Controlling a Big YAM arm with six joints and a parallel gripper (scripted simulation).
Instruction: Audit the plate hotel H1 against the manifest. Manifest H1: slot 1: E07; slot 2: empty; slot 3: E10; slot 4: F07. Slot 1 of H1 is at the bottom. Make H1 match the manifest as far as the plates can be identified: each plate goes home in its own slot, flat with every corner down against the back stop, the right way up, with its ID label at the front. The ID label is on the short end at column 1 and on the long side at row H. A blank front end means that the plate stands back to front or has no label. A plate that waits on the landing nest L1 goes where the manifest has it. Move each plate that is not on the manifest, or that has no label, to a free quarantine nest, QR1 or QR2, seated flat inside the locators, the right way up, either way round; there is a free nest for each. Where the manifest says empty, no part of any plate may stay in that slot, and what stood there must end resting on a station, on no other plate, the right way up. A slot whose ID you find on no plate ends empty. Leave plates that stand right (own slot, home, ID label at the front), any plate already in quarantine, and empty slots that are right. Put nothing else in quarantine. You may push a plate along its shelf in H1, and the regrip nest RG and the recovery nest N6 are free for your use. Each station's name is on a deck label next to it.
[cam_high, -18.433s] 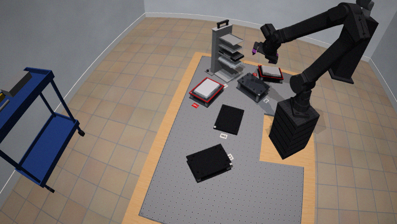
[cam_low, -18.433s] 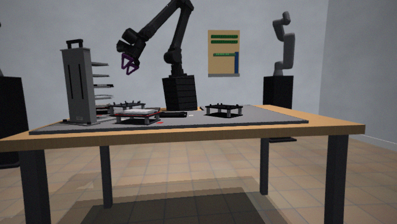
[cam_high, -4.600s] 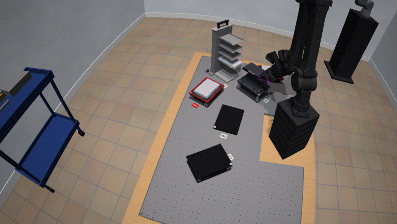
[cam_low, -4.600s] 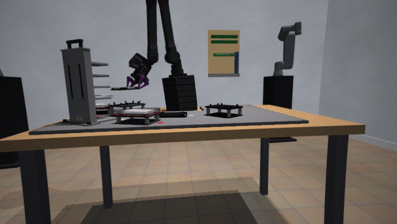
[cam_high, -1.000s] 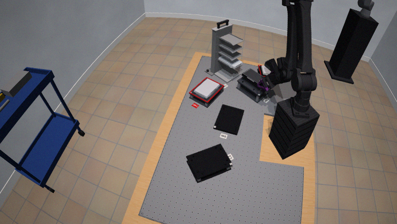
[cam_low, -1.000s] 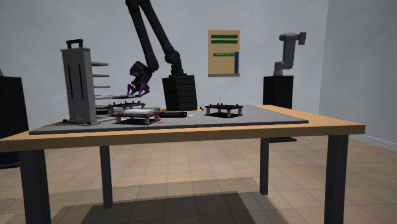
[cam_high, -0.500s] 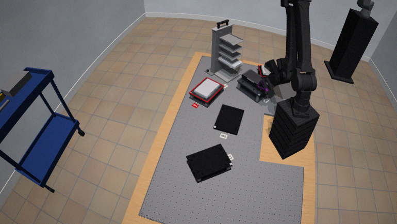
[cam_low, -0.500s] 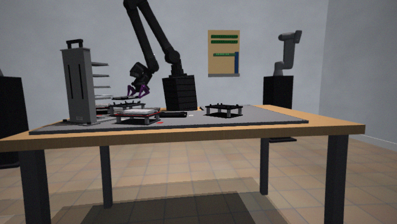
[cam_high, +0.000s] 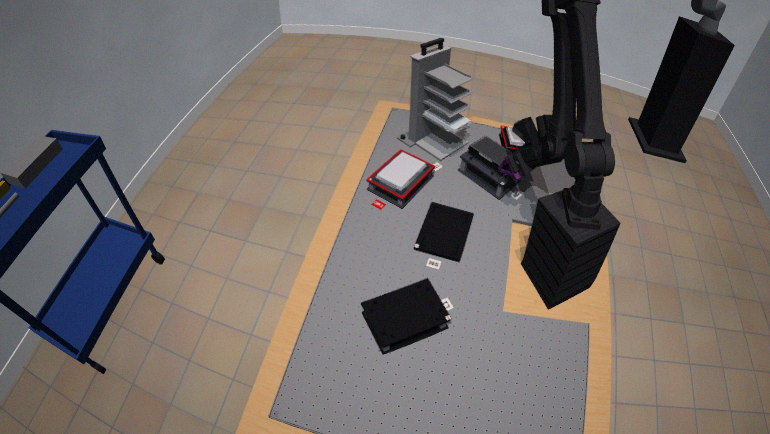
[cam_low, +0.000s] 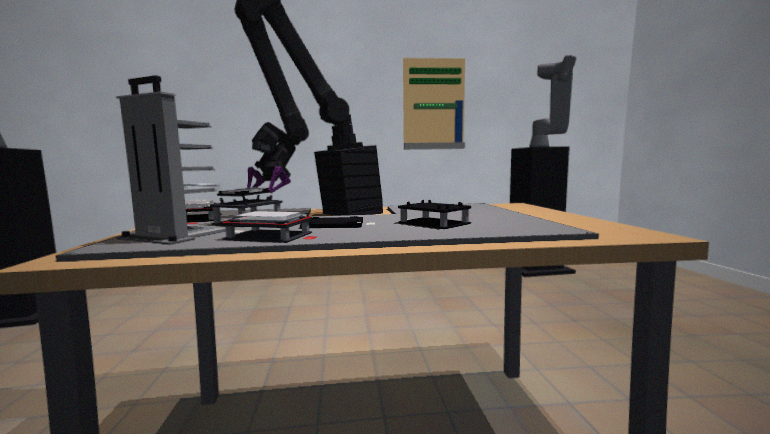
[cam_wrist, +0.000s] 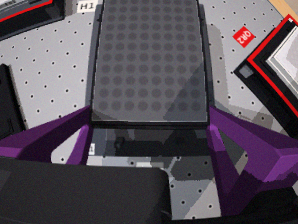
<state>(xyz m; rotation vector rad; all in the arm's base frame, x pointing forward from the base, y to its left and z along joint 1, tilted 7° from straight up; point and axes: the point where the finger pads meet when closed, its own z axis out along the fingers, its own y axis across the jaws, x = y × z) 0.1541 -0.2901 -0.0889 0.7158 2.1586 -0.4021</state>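
Note:
The plate hotel H1 (cam_high: 437, 99) stands at the back of the deck, with a light plate (cam_high: 450, 120) on a lower shelf. My gripper (cam_low: 265, 182) is in front of it, over a raised black nest (cam_high: 484, 171). Its purple fingers are shut on the near end of a dark well plate (cam_wrist: 147, 56), one finger on each long side. The plate (cam_low: 242, 191) hangs about level, a little above that nest. No label shows on the plate's top in the wrist view.
A red-edged nest (cam_high: 400, 175) left of the gripper holds a white plate. A second red-edged nest (cam_high: 506, 136), also with a white plate, lies behind the arm. A flat black pad (cam_high: 443, 230) and a raised black nest (cam_high: 404, 314) lie nearer the front. The arm's base (cam_high: 571, 248) stands to the right.

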